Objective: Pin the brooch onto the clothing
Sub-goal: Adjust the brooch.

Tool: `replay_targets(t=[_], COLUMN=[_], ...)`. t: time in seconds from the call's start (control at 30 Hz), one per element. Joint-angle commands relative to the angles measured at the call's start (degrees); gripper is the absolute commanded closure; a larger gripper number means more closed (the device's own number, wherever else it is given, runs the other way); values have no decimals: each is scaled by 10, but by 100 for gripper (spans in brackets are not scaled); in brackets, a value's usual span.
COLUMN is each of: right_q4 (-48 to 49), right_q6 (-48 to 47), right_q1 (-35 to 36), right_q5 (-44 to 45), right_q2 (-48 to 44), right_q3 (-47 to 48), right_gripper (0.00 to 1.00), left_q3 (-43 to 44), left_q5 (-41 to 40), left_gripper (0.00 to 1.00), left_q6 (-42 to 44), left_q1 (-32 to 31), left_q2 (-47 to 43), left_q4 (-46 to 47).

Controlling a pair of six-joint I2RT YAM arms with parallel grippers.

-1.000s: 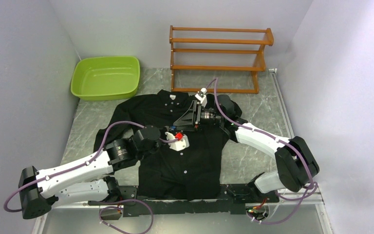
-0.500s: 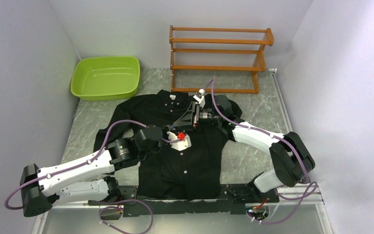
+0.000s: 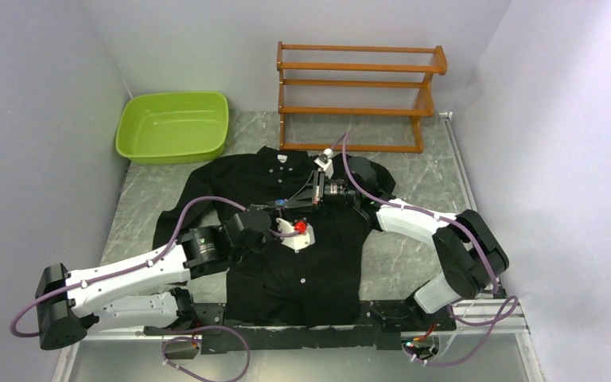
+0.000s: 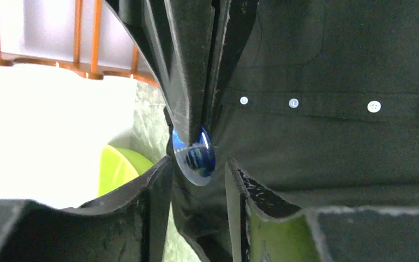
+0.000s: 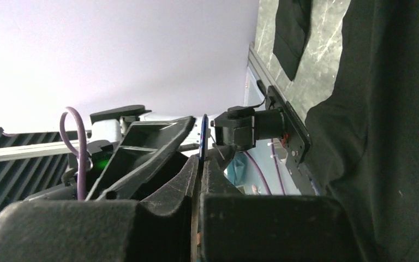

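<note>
Our right gripper (image 5: 199, 166) has jaws clamped on the brooch (image 4: 195, 158) edge, the left gripper (image 4: 197, 166) has jaws apart; we risk it slipping onto the shirt (image 4: 333, 54).

Robotics test cell in a laboratory setting, not a domestic room. A left arm (image 3: 127, 274) and a right arm (image 3: 414, 219) are bolted to a black base rail (image 3: 366, 330) at the near edge of a marble-patterned table (image 3: 139, 207), with purple cables (image 3: 199, 203) looping along them. Plain pale partition walls (image 3: 40, 119) close in the table on three sides. Props are few and unrelated: a green plastic basin (image 3: 173, 127), a wooden rack (image 3: 358, 95) and a black shirt (image 3: 302, 270) laid flat.
</note>
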Motion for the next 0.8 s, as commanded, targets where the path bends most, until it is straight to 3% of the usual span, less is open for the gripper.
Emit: replay_targets(t=[0.0,0.03,0.07,0.2,0.37,0.47,0.67,0.77], right_q4=[80,77,71,19,-216,-315,-381,-412], right_q6=[-12,-19,-30,-116,-375,-480,-590,-633], right_q1=[2,2,0,-9,-13,-19,-41,-42], right_q5=[-18,-20,-22,-30,2,12,-28,-30], right_q2=[3,3,3,-7,-30,-43,-71,-83], right_q3=[-8,-8,-8,-2,57,80,78,88], right_gripper=[100,100,100,100,100,100,100,100], left_q3=[23,22,21,20,-5,-25,-16,3], left_q5=[4,1,-1,17,52,69,43,101], left_gripper=[45,37,21,12,6,5,5,5], left_q6=[-14,-21,-27,-89,-227,-327,-538,-621], left_q1=[-8,-9,-9,-9,-9,-8,2,49], left_q2=[-9,-14,-20,-58,-140,-172,-149,-115], left_q4=[23,21,20,1,12,27,-5,-30])
